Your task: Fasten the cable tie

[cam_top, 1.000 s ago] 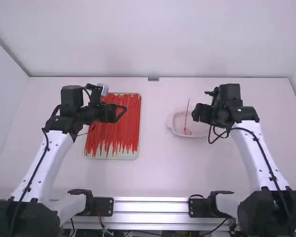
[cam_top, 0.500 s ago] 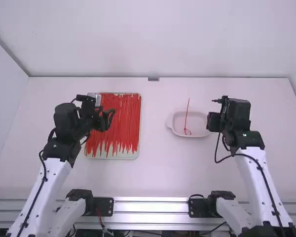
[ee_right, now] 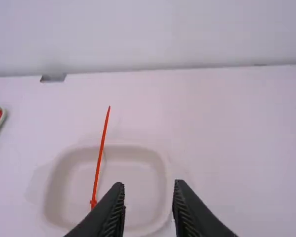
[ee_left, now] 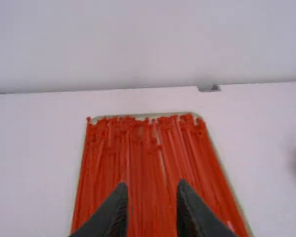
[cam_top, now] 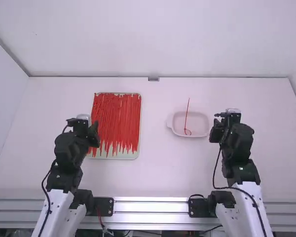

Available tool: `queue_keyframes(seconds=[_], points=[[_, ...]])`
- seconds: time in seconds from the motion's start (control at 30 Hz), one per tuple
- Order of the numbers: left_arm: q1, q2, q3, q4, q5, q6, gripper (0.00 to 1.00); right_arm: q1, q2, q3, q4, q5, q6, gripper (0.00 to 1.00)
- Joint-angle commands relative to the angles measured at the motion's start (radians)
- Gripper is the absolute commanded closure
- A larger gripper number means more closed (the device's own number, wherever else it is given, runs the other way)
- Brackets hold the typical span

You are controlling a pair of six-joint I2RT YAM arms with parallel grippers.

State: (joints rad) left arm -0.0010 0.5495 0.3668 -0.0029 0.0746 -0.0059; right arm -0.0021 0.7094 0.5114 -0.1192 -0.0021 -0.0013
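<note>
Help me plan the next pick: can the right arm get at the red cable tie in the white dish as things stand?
Probably yes. The right hand is mostly closed but faces the dish, with nothing between it and the cable tie, whose tail sticks out past the far rim.

Table [cam_top: 158,163]: white, smooth, matt.
Dish [cam_top: 173,129]: white, smooth, with a faint sheen; cannot tell whether plastic or ceramic.
Looped cable tie [cam_top: 187,116] in the dish: thin red plastic, smooth.
Loose ties [cam_top: 116,123], well left of the dish: the same red plastic, slightly glossy.
Right gripper [ee_right: 149,184], near the dish: fingers [ee_right: 186,212] matt black, inner faces finely ribbed.
Rail [cam_top: 148,202], on the camera side of the dish: bare silver metal, dull finish.
</note>
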Motion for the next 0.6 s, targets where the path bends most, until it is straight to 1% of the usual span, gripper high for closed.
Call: queue_keyframes(seconds=[0.0,0.13,0.3,0.4,0.57], points=[[0.001,-0.060,-0.052,0.003,-0.075,0.006,0.80,0.002,-0.061,-0.061,0.042,0.002,0.001,0.79],[0.001,-0.135,-0.127,0.003,-0.075,0.006,0.87,0.002,-0.143,-0.142,0.119,0.002,0.001,0.87],[0.001,-0.226,-0.218,0.003,-0.075,0.006,0.96,0.002,-0.245,-0.245,0.119,0.002,0.001,0.98],[0.001,-0.269,-0.261,0.003,-0.075,0.006,1.00,0.002,-0.295,-0.294,0.119,0.002,0.001,1.00],[0.001,-0.340,-0.332,0.003,-0.075,0.006,1.00,0.002,-0.377,-0.377,0.119,0.002,0.001,1.00]])
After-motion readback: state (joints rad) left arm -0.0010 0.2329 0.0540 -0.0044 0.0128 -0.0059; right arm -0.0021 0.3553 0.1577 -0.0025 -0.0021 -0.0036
